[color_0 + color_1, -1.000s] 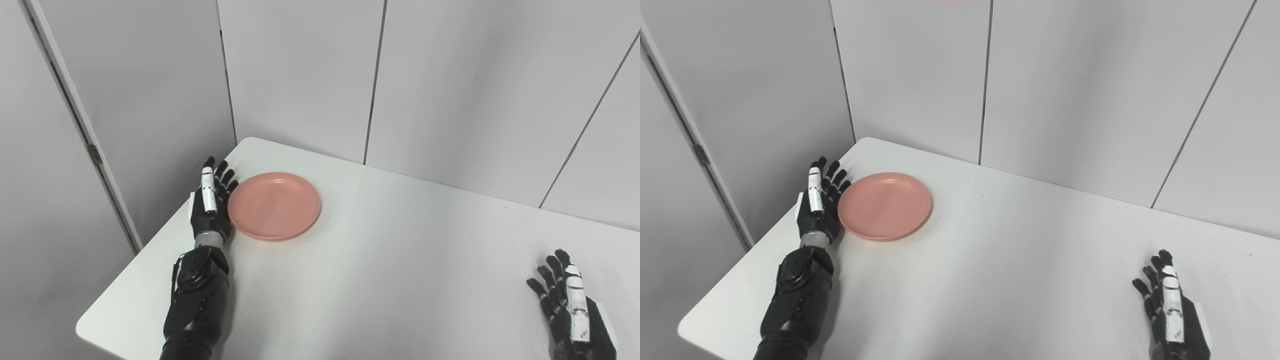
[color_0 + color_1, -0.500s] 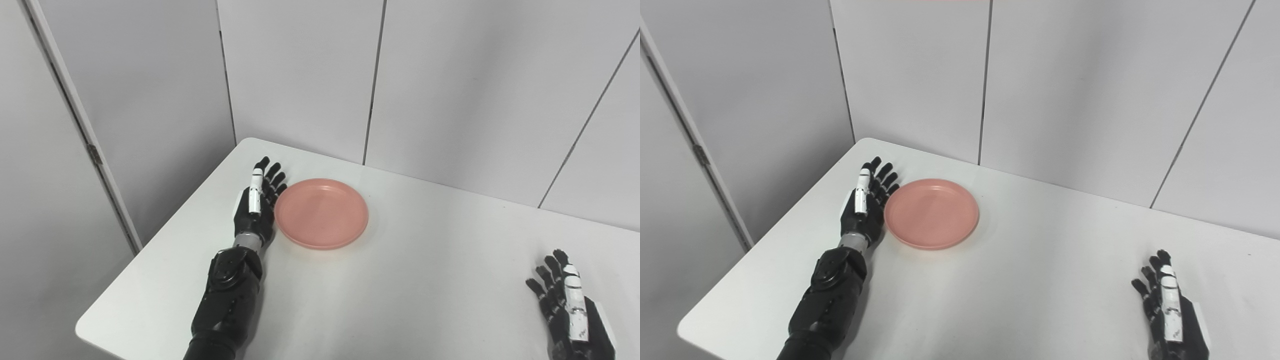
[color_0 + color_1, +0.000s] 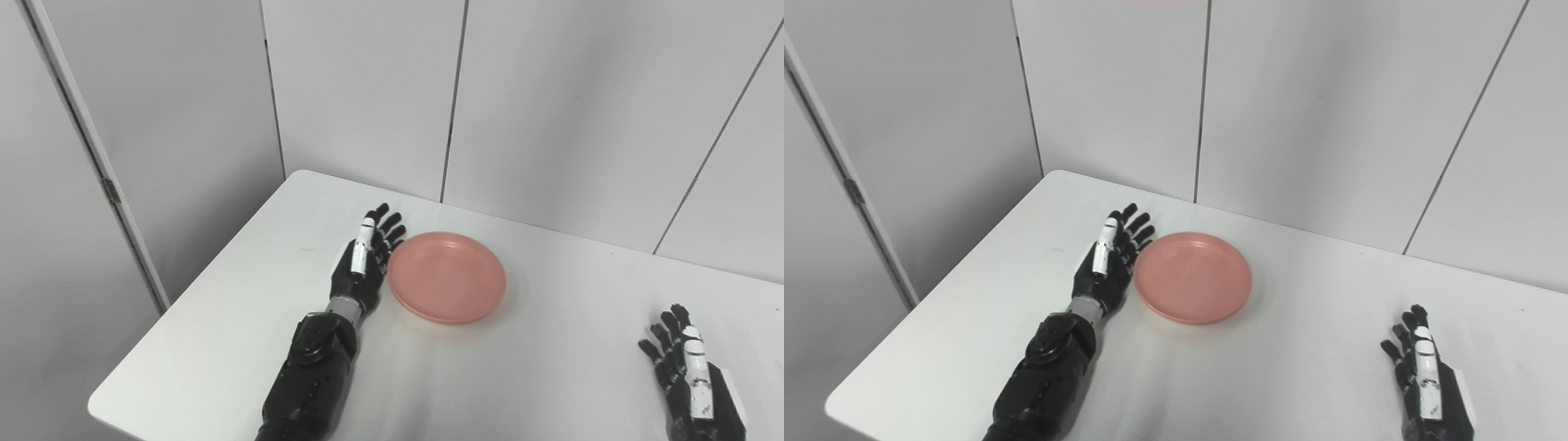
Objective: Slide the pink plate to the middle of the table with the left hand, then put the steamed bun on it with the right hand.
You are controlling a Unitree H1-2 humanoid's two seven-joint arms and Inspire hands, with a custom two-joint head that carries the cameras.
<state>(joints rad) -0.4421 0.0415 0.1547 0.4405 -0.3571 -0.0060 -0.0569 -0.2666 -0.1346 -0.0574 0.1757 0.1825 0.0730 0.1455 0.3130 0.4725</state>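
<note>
Nearby, left hand (image 3: 362,269) flat against pink plate (image 3: 448,277).

Pink plate (image 3: 447,277) smooth, matt plastic, table (image 3: 245,294) smooth white with faint sheen, hands (image 3: 361,269) black glossy plastic.

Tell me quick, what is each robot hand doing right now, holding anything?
Left robot hand: open, fingers straight, set edge-on against the round pink plastic plate, holding nothing.
Right robot hand: open, empty.
</note>
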